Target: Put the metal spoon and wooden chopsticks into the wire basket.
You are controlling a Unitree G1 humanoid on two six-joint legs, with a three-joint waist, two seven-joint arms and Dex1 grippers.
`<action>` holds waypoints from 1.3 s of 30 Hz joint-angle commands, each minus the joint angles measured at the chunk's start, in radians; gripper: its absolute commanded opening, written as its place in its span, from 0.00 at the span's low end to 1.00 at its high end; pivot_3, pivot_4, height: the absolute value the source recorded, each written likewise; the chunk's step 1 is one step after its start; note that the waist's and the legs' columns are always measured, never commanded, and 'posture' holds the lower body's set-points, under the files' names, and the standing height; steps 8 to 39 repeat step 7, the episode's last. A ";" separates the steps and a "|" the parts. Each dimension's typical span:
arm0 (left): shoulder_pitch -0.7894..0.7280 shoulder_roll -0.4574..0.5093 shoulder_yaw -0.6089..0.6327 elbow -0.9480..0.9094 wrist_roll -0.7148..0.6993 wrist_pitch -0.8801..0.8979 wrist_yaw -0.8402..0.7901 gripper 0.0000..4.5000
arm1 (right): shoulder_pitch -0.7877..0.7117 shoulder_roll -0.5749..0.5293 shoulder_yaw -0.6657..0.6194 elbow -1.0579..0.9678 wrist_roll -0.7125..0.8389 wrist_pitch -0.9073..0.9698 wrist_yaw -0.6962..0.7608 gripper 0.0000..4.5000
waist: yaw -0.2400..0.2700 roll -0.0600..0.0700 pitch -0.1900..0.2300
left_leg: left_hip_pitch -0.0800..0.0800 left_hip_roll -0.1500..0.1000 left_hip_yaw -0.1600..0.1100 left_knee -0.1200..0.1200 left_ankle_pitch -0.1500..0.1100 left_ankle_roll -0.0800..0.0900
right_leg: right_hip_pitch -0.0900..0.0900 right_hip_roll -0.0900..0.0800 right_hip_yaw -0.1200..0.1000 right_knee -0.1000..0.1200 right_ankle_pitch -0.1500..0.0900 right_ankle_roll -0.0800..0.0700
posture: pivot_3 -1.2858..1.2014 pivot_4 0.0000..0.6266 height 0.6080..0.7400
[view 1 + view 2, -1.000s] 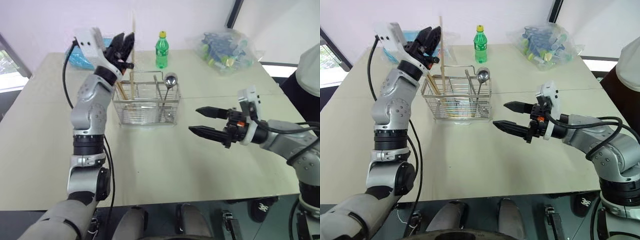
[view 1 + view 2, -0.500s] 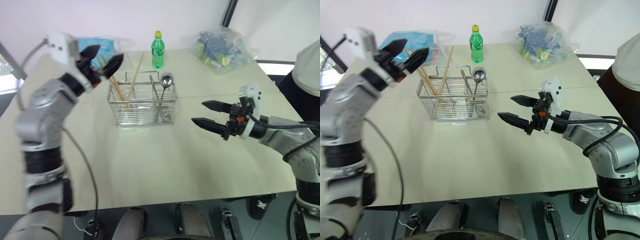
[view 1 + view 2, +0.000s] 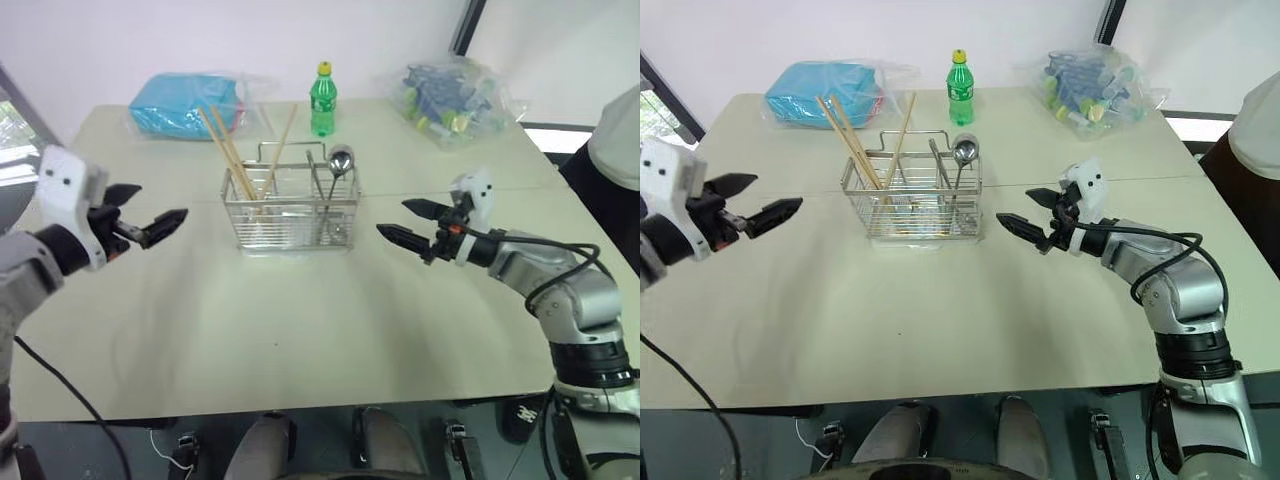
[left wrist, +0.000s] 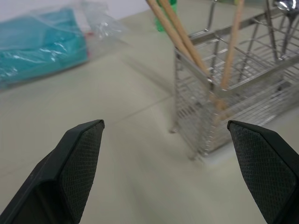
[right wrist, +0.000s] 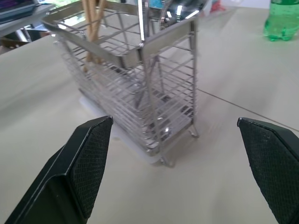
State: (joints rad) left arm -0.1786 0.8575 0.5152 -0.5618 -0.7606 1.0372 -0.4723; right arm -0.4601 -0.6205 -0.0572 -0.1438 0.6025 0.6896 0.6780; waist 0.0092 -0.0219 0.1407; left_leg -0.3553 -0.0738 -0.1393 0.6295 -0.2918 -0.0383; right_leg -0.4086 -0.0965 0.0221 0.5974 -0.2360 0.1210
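**Spoon and chopsticks in the basket, both my grippers empty**

The table (image 3: pixel 300 330) takes up most of the frame, pale and broad. At its far edge, upper left, lies a blue bag (image 3: pixel 185 103); upper right, a clear bag of bottles (image 3: pixel 445 92); between them stands a green bottle (image 3: pixel 322 100).

The basket (image 3: pixel 292 207) sits upright just above the frame's centre. Its left compartment holds the chopsticks (image 3: pixel 245 155), leaning and poking up past the rim. The spoon (image 3: pixel 338 170) stands in the right side, bowl up, handle down inside the wires.

My left gripper (image 3: pixel 148 215) hangs at mid left, well apart from the basket, fingers spread wide with nothing between them. My right gripper (image 3: pixel 408 222) is at centre right, near the basket's right end but not touching it, fingers likewise parted and empty.
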 commanded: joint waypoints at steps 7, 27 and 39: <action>0.008 -0.014 0.072 -0.067 -0.062 0.042 0.076 0.99 | -0.052 0.014 -0.007 0.027 -0.037 -0.027 0.040 0.98 | 0.000 0.000 0.000 | 0.000 0.000 0.000 0.000 0.000 0.000 | 0.000 0.000 0.000 0.000 0.000 0.000 | 0.52 0.24 0.97; 0.008 -0.014 0.072 -0.067 -0.062 0.042 0.076 0.99 | -0.052 0.014 -0.007 0.027 -0.037 -0.027 0.040 0.98 | 0.000 0.000 0.000 | 0.000 0.000 0.000 0.000 0.000 0.000 | 0.000 0.000 0.000 0.000 0.000 0.000 | 0.52 0.24 0.97; 0.008 -0.014 0.072 -0.067 -0.062 0.042 0.076 0.99 | -0.052 0.014 -0.007 0.027 -0.037 -0.027 0.040 0.98 | 0.000 0.000 0.000 | 0.000 0.000 0.000 0.000 0.000 0.000 | 0.000 0.000 0.000 0.000 0.000 0.000 | 0.52 0.24 0.97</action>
